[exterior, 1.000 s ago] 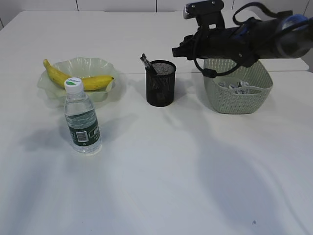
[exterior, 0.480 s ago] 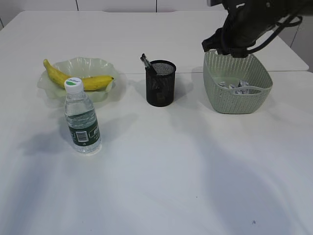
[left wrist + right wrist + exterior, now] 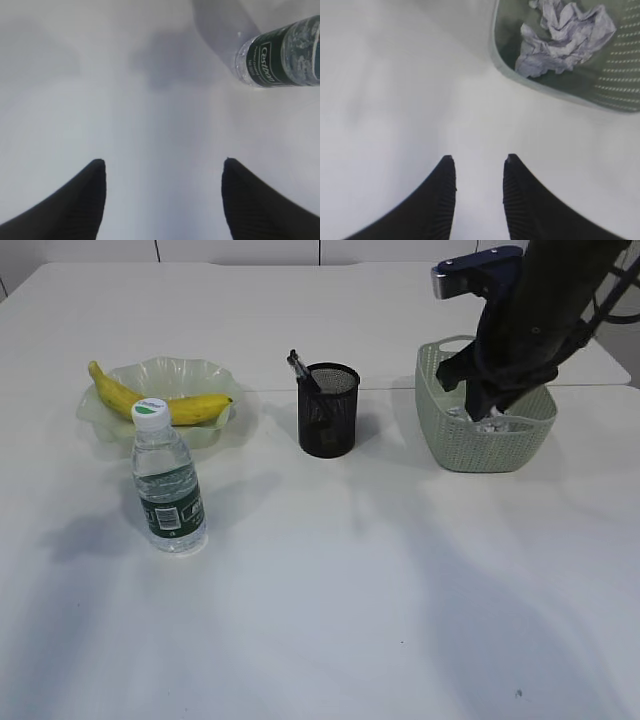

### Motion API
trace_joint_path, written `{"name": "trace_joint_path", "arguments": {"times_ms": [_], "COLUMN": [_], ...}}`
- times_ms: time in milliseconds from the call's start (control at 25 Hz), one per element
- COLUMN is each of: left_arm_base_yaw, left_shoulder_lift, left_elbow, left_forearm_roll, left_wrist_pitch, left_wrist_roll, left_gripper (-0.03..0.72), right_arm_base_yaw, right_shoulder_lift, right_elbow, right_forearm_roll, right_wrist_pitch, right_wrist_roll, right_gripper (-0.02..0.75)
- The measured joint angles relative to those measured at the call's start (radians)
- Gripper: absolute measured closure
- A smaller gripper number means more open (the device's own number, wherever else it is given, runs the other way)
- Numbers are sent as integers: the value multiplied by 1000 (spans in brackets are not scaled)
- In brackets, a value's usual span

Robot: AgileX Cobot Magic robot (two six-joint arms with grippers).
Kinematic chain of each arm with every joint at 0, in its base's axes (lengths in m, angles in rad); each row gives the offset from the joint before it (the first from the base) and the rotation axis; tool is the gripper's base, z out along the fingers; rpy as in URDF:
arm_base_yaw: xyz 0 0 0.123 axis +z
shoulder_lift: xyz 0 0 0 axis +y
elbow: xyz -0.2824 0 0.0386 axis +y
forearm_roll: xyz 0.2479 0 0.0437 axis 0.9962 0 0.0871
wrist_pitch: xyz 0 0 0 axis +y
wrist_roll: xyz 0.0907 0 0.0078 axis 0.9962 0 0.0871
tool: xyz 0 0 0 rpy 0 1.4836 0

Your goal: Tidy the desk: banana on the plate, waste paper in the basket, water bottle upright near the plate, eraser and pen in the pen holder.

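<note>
Both grippers are empty with jaws apart, and the right arm (image 3: 520, 330) has swung back from the pen holder (image 3: 328, 408) toward the basket (image 3: 440, 405), so the desk looks already tidy.

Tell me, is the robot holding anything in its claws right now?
No, nothing is held. The left gripper is open over bare table near the bottle. The right gripper has an empty gap, beside the basket of paper.
</note>
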Motion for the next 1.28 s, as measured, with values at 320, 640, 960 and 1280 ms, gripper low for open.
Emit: {"name": "trace_joint_path", "arguments": {"times_ms": [320,640,960,1280], "left_arm_base_yaw": [0,0,0,0], "left_shoulder_lift": [-33,-107,-216,-404], "left_elbow": [0,0,0,0], "left_forearm_roll": [11,35,100,116], "left_wrist_pitch": [28,42,90,119], "left_wrist_roll": [0,0,0,0], "left_gripper": [179,200,212,213], "right_arm_base_yaw": [-131,-267,-269,-269], "right_shoulder_lift": [-132,-402,-603,-715], "right_elbow": [128,385,540,550], "right_forearm_roll": [98,87,86,88], "right_wrist_pitch": [8,-59,-69,-88], "right_wrist_roll": [-1,-2,0,0], "right_gripper": [495,495,496,496]}}
